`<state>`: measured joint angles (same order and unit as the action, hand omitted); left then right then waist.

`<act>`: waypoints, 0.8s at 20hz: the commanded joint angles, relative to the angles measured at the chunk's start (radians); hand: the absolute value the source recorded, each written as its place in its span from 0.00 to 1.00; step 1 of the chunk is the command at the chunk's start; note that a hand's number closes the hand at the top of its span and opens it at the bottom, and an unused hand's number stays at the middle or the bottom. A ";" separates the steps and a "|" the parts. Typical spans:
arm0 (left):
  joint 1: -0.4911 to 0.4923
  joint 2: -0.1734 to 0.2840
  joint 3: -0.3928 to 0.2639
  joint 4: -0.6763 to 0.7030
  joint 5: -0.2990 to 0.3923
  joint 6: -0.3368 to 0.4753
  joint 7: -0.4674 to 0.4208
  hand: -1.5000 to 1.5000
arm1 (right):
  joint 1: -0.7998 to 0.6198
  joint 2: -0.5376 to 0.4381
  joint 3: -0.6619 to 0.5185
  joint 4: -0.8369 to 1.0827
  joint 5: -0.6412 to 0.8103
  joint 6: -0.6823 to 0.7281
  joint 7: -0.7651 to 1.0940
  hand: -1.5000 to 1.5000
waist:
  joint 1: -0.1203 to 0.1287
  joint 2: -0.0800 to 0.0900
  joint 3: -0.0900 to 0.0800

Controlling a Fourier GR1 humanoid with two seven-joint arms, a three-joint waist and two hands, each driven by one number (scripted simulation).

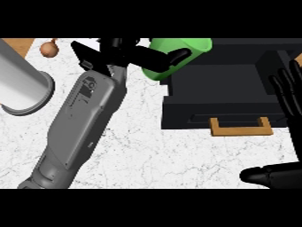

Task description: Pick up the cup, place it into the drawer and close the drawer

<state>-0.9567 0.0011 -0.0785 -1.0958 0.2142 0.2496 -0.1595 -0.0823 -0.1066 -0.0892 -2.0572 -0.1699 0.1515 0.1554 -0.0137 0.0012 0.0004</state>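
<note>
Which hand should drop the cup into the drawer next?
Left. The left hand already holds the green cup at the open drawer's back-left corner. The right hand rests open beside the drawer.

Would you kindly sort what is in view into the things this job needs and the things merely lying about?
Belonging to the job:
- green cup, held by the left hand
- open black drawer with wooden handle
- right hand, open at the view's right

Lying about:
- white cylinder
- small brown object
</note>
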 commanded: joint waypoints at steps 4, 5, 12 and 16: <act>-0.119 -0.001 -0.115 0.171 0.089 0.123 -0.031 1.00 | 0.049 -0.002 0.008 0.031 0.003 0.049 -0.072 0.00 | -0.011 0.001 0.000; -0.152 -0.001 -0.086 0.204 0.102 0.111 -0.014 1.00 | -0.018 -0.011 -0.018 0.056 -0.005 0.026 -0.047 0.00 | -0.007 0.002 0.000; -0.244 -0.001 -0.046 0.467 0.127 0.062 -0.155 1.00 | 0.055 0.015 0.013 0.024 0.028 0.026 -0.079 0.00 | -0.017 0.007 0.000; -0.296 -0.001 -0.190 0.547 0.255 0.146 -0.172 1.00 | -0.006 0.013 0.016 0.019 0.014 0.011 -0.036 0.00 | -0.039 0.010 0.000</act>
<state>-1.2077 0.0001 -0.2180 -0.6484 0.4086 0.3784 -0.2943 -0.0732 -0.1055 -0.0867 -2.0505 -0.1699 0.1704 0.1292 -0.0441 0.0081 0.0007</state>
